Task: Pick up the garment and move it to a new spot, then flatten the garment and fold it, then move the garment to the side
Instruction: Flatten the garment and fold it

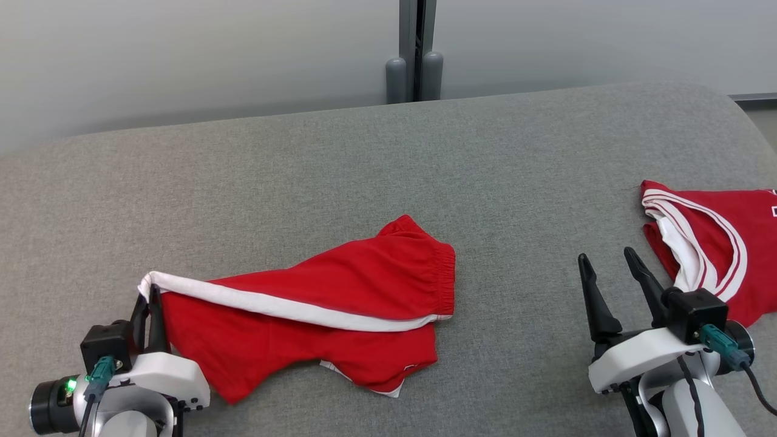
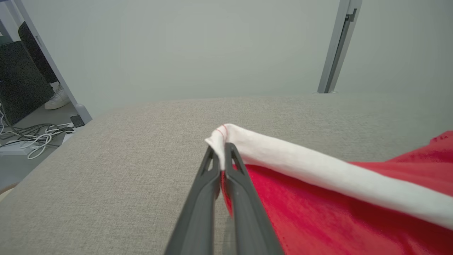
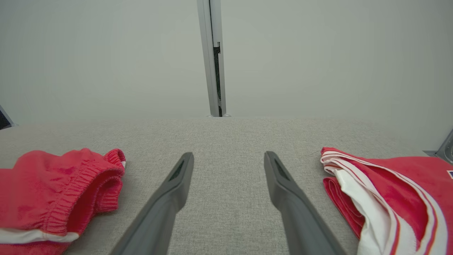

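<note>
At far left, the left gripper (image 2: 220, 152) is shown clamped on a leg-hem corner of the red shorts (image 1: 340, 285). The end of the white side stripe (image 1: 273, 303) is pinched between its closed jaws. The shorts are spread over the middle-left of the grey padded surface (image 1: 425, 158), partly doubled over. The elastic waistband (image 1: 446, 273) is directed to the right, and a lower layer of cloth shows along the near edge. Further right, the right gripper (image 1: 606, 255) is poised over bare surface with its jaws spread wide and nothing between them, well apart from the waistband. At the far right edge a second red-and-white garment (image 1: 710, 243) lies bunched and is touched by neither tool.

The step in hand is judged to be the pick-up, with one corner secured so far. It would be done well if the waistband end were taken by the free tool before any lift. The cloth would then be carried taut between two points rather than dragged from one. The pinch should be checked for both layers, since a hold on a single layer is likely to let the shorts unfold and twist. The neighbouring garment should be kept clear of the chosen spot.
</note>
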Robot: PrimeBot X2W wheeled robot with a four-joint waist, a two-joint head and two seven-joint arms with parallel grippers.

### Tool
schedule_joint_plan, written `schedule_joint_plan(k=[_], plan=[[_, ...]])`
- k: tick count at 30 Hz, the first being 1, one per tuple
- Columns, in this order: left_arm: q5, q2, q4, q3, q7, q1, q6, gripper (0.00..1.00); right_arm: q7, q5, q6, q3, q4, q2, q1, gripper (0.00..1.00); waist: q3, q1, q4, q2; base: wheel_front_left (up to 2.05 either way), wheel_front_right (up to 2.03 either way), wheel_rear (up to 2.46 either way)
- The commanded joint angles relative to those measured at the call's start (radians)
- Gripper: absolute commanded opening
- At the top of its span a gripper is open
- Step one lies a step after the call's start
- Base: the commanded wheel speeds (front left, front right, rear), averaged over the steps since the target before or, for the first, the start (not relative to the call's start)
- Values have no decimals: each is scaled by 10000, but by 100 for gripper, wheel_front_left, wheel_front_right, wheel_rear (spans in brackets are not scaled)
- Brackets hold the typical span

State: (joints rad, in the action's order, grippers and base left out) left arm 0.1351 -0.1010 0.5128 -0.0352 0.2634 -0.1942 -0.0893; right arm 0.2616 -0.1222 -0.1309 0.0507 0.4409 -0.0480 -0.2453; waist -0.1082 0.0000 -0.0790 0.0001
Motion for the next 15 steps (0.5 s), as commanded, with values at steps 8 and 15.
schedule_joint_plan(k=[8,15], plan=[[-243,50,921,-470,13,20,-58,100,44,-214,4,153,-102,-58,26,100,115,0,-126,-1,0,0,0],[-300,334,-4,-818,13,861,-196,100,43,-526,4,791,-589,-58,363,100,479,0,-31,-1,0,0,0]])
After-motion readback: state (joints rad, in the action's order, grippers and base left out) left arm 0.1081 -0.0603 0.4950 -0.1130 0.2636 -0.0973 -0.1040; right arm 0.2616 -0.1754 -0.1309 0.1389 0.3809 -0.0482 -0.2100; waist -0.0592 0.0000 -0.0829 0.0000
